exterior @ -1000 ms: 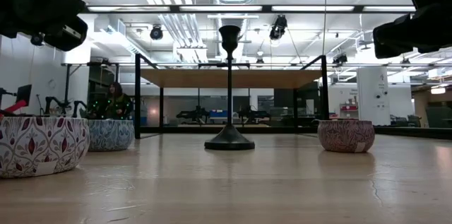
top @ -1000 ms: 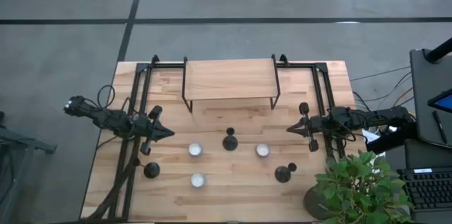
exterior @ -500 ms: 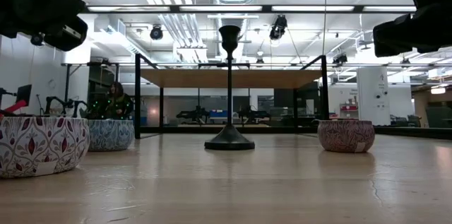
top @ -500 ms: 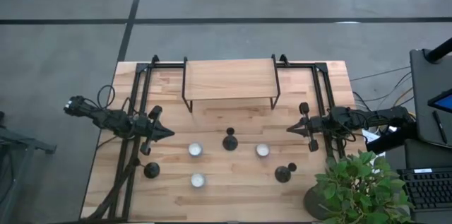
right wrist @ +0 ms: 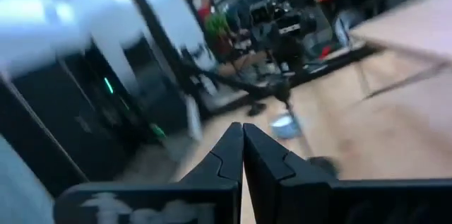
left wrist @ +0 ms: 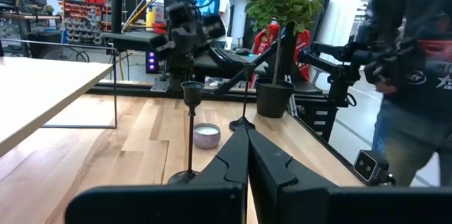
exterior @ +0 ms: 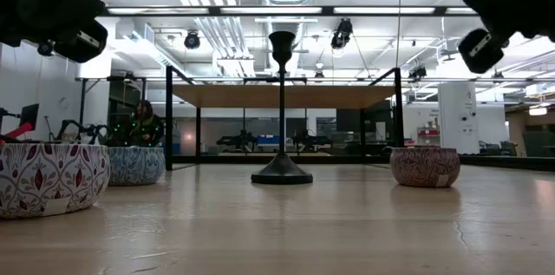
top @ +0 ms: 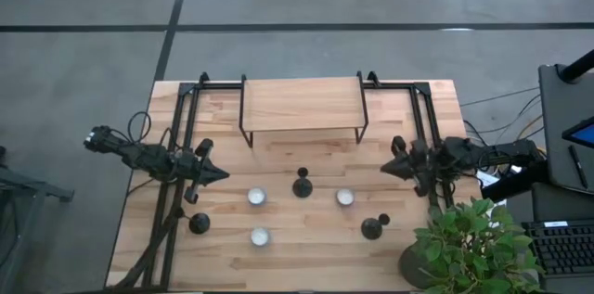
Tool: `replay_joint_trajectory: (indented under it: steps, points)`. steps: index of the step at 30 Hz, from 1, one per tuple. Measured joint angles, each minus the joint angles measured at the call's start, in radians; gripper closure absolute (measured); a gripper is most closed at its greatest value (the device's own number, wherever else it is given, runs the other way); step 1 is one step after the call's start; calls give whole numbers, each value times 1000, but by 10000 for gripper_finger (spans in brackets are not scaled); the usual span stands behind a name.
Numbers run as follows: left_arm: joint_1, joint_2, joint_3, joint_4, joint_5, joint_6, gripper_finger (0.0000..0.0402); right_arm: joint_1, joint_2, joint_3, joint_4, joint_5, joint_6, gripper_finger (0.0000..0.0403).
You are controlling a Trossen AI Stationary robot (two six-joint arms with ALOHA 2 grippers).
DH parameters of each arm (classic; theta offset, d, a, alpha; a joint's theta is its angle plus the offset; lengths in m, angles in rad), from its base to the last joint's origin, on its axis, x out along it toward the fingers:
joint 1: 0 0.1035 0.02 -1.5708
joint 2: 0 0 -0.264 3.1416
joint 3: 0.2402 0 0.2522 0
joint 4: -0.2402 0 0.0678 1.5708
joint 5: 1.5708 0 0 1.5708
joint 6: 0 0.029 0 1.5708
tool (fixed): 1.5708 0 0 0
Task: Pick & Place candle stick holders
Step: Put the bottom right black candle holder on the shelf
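Left hand: your left hand (top: 223, 175) hangs over the left part of the surface (top: 306, 238); its fingers are pressed together and it has nothing in them.
Right hand: your right hand (top: 386, 169) is over the right part, also fully closed and empty, pointing to the centre.
Candle stick holders: you see one (top: 302, 185) standing upright in the middle between both hands, one (top: 199, 223) near the front left, one (top: 373, 228) near the front right, well apart from each other.
Candles: three small bowls with white candles (top: 256, 198) stand around the middle holder.
Shelf: a low wooden shelf (top: 302, 104) stands at the back.
Plant: a green plant (top: 469, 243) is at the front right corner.
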Motion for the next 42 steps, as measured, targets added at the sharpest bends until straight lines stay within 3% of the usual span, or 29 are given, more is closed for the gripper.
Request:
replay_joint_trajectory:
  steps: [4,9,12,15,20,25,34,38,42]
  points:
    - [0,0,0,0,0,0,399,-1,0,0,33,185,215,394]
    - [0,0,0,0,0,0,399,-1,-1,0,59,390,317,394]
    - [0,0,0,0,0,0,399,-2,4,0,89,536,503,394]
    - [0,0,0,0,0,0,399,-2,21,0,154,562,602,394]
    - [0,0,0,0,0,0,399,-2,122,48,292,412,612,394]
    - [0,0,0,0,0,0,399,-2,331,244,204,208,603,394]
    - [0,0,0,0,0,0,399,-2,717,747,-508,-162,572,381]
    - [0,0,0,0,0,0,399,-2,872,966,-784,-257,509,342]
    - [0,0,0,0,0,0,399,-2,1013,1173,-1044,-283,418,288]
